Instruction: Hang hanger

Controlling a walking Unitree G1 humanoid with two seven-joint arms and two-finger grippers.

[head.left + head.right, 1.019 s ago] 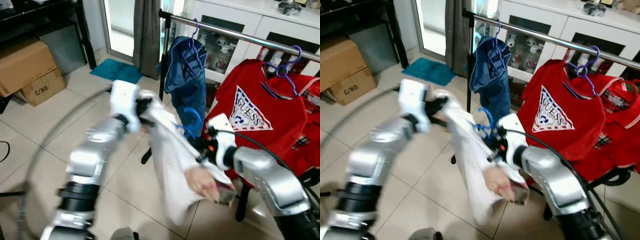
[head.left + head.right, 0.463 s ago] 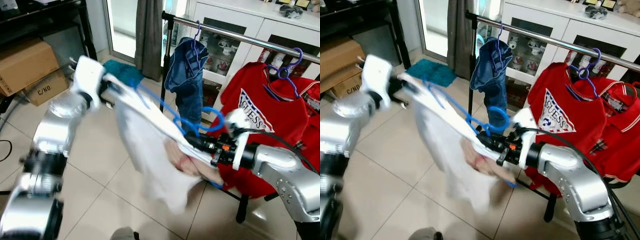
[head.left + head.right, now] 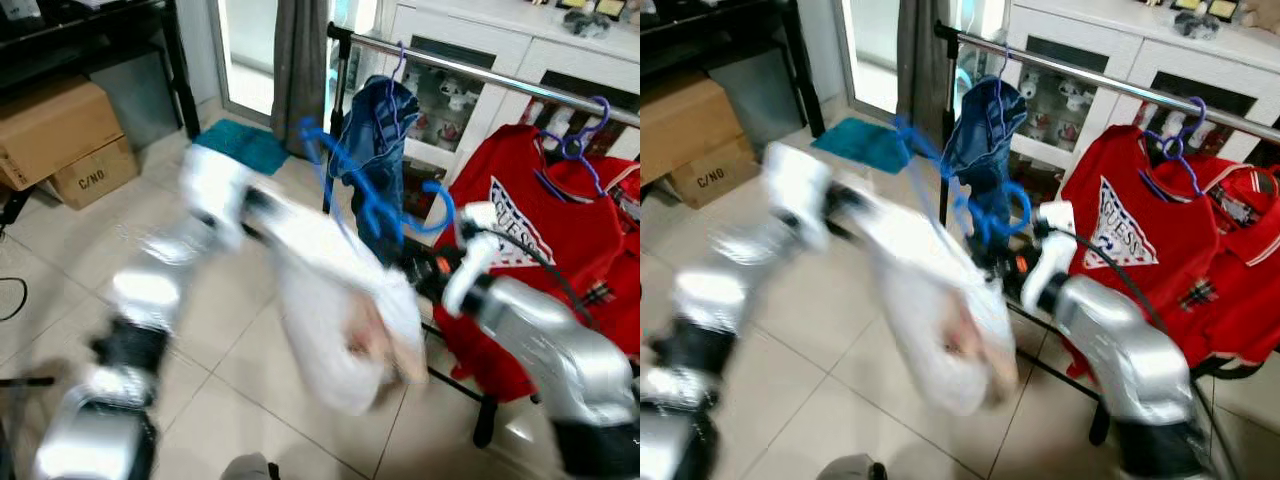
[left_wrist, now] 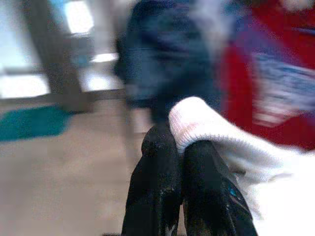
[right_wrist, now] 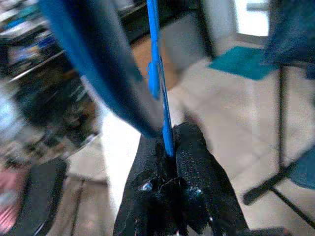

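Note:
A blue plastic hanger (image 3: 372,196) carries a white garment (image 3: 340,320) and is held up in front of the metal clothes rail (image 3: 480,74). My right gripper (image 5: 172,142) is shut on the hanger's thin blue bar (image 5: 158,73), just below and left of the red shirt (image 3: 545,250). My left gripper (image 4: 181,147) is shut on the garment's ribbed white edge (image 4: 197,120) and appears blurred at the garment's left end (image 3: 250,205). The hanger's hook (image 3: 440,205) curls near the hanging blue denim piece (image 3: 385,130).
The rail holds the denim piece and two red shirts on purple hangers (image 3: 575,135). A white glass-door cabinet (image 3: 500,45) stands behind it. Cardboard boxes (image 3: 60,135) sit at the left under a black table; a teal mat (image 3: 240,145) and grey curtain (image 3: 298,60) lie beyond.
Both arms moved fast and are blurred. The left gripper swung inward and down with the garment's edge. The right gripper lifted the hanger closer to the rail.

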